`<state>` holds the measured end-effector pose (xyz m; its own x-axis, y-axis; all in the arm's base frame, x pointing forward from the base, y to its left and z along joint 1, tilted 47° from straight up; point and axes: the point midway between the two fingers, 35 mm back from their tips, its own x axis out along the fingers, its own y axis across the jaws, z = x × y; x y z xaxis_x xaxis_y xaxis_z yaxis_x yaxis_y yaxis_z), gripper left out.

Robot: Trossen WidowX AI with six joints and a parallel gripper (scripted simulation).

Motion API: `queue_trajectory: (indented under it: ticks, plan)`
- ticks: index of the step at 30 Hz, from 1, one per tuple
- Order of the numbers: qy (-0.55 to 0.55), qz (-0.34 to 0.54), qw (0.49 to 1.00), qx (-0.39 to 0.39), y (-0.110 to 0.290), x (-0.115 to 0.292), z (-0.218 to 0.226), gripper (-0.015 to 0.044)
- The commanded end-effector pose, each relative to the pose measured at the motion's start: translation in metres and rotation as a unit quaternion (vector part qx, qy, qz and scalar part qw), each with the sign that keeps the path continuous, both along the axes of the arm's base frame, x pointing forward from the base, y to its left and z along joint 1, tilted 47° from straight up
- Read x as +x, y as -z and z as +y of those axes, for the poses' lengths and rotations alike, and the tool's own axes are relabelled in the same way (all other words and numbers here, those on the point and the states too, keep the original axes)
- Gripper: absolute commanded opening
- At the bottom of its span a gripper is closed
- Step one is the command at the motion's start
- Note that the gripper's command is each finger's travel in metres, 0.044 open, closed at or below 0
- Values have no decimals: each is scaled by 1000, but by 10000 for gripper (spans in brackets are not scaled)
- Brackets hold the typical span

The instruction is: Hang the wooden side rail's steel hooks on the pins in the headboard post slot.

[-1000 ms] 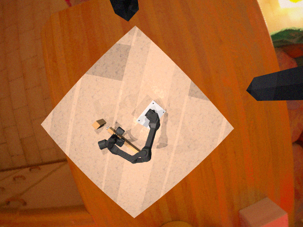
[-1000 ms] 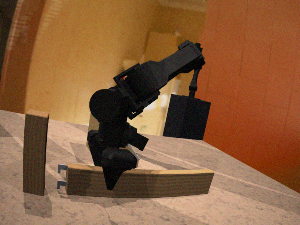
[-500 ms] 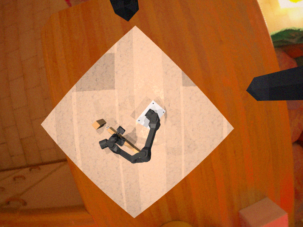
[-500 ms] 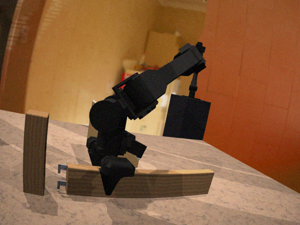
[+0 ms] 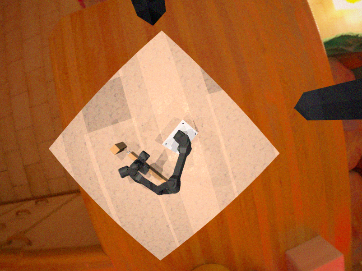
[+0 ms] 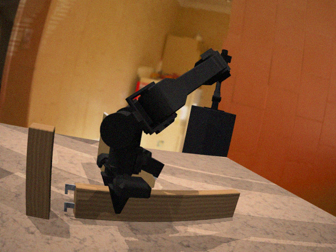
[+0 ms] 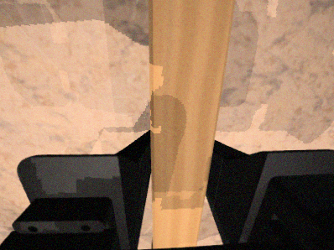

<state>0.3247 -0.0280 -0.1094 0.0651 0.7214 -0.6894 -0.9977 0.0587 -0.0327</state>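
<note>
Over on the left a wooden post stands upright on the table, and just beside it, not touching, two small steel hooks stick out from the near end of the rail. The rail lies on its long edge on the table, stretching away to the right. The black claw comes down over the rail a little way along from the hooks, its fingers pinching the wood from both sides.

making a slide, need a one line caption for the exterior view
Gripper shut on the wooden side rail lying on the table, steel hooks short of the upright headboard post.
</note>
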Motion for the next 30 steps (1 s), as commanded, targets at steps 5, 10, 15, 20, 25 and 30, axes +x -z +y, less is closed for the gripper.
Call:
queue_trajectory:
  ticks: [5,10,15,20,25,30]
  plan:
    - [2,1,1000,2,0,0,1,0]
    - [7,6,1000,2,0,1,0,0]
    - [22,22,999,4,0,4,0,0]
    - [37,38,999,5,0,8,-1,0]
    - [44,45,998,6,0,10,-1,0]
    - [44,45,998,6,0,12,-1,0]
